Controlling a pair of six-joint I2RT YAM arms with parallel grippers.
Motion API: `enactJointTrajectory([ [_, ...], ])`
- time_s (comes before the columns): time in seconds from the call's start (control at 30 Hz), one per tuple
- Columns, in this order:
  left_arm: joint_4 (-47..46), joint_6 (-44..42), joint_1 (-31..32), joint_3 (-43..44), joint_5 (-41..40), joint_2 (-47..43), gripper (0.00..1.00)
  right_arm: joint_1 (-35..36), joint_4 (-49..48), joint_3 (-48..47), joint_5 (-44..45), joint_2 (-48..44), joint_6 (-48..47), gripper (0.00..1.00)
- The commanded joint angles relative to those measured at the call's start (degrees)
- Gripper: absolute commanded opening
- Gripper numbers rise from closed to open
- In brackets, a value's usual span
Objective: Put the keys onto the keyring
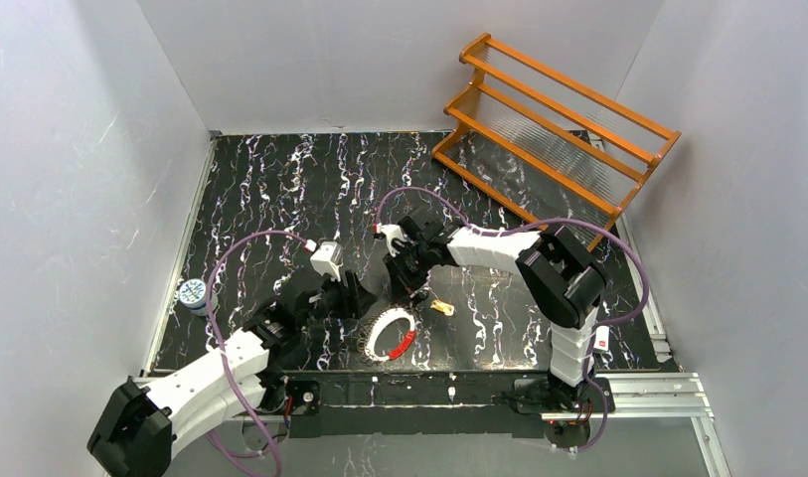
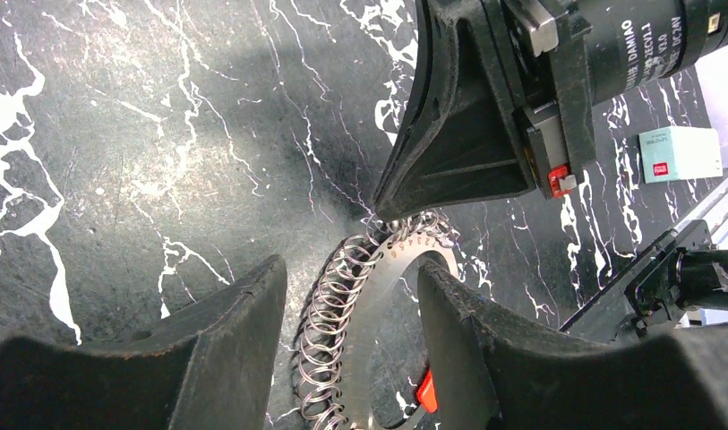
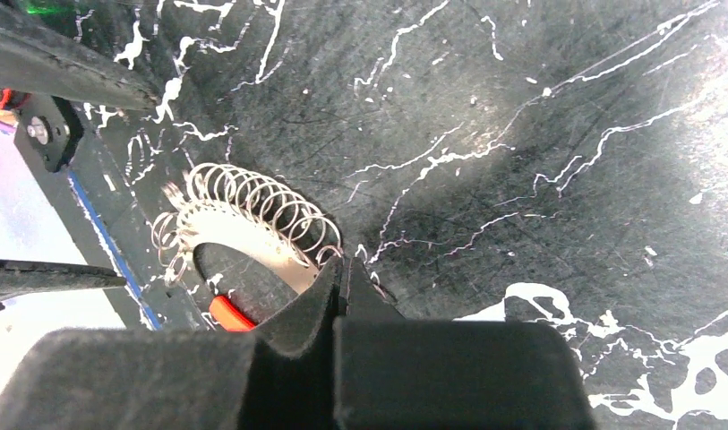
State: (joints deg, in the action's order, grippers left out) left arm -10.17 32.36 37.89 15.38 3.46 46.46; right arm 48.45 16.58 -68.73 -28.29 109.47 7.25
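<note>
The keyring (image 1: 388,333) lies flat near the table's front edge, a pale metal band hung with many small wire loops and a short red section (image 1: 404,344). My left gripper (image 2: 351,269) is open and is held above the table, just short of the ring at its back left. My right gripper (image 3: 344,262) is shut, its tip down at the ring's (image 3: 244,224) far edge. Whether a wire loop is pinched there is not clear. A small brass key (image 1: 441,307) lies on the table just right of the ring, free of both grippers.
An orange slatted rack (image 1: 554,129) stands at the back right. A small round blue-and-white thing (image 1: 192,295) sits at the left edge. A white box (image 1: 600,340) lies by the right arm's base. A metal rail (image 1: 628,383) runs along the front.
</note>
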Motion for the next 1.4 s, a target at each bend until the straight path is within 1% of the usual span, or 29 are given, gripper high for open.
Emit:
enactJointTrajectory([
  [0.0,0.38,-3.10,0.17,0.89,1.17,-1.99,0.53,0.15,-1.43,-0.88,-2.54,-4.65,-1.10,0.01],
  [0.07,0.00,-3.71,0.24,0.88,1.54,-2.37,0.53,0.14,-1.39,-0.58,-2.39,-4.98,-1.26,0.01],
  [0.13,-0.11,-4.10,0.21,0.95,1.50,-2.33,0.53,0.16,-1.57,-0.17,-1.56,-5.38,-1.14,0.20],
  [0.17,-0.11,-4.14,0.21,1.01,1.53,-2.21,0.53,0.16,-1.66,0.09,-1.06,-5.73,-0.99,0.27],
  [0.23,-0.11,-4.15,0.21,1.14,1.61,-1.83,0.53,0.07,-2.05,0.61,0.03,-6.55,-0.41,0.34],
  [0.3,-0.32,-4.28,0.18,1.23,1.93,-1.21,0.52,-0.28,-2.25,1.03,1.24,-7.54,0.32,0.36],
  [0.57,-3.76,-5.37,0.21,1.54,3.28,2.23,0.51,-3.83,-2.41,3.39,-0.88,-8.06,1.33,0.35],
  [0.87,-8.27,-5.82,0.52,3.99,6.19,10.40,0.46,-5.83,-3.61,7.49,-6.11,-5.11,1.87,0.31],
  [1.03,-11.19,-5.16,1.14,4.60,7.12,13.80,0.41,-5.82,-4.89,10.81,-10.41,-5.95,2.55,0.22],
  [1.23,-12.12,-3.86,3.61,6.77,4.84,18.39,0.41,-4.81,-6.15,15.22,-15.11,-8.85,2.91,0.15],
  [1.37,-12.13,-3.29,5.32,8.15,2.11,21.05,0.41,-3.07,-7.72,17.64,-17.60,-12.20,3.09,0.15],
])
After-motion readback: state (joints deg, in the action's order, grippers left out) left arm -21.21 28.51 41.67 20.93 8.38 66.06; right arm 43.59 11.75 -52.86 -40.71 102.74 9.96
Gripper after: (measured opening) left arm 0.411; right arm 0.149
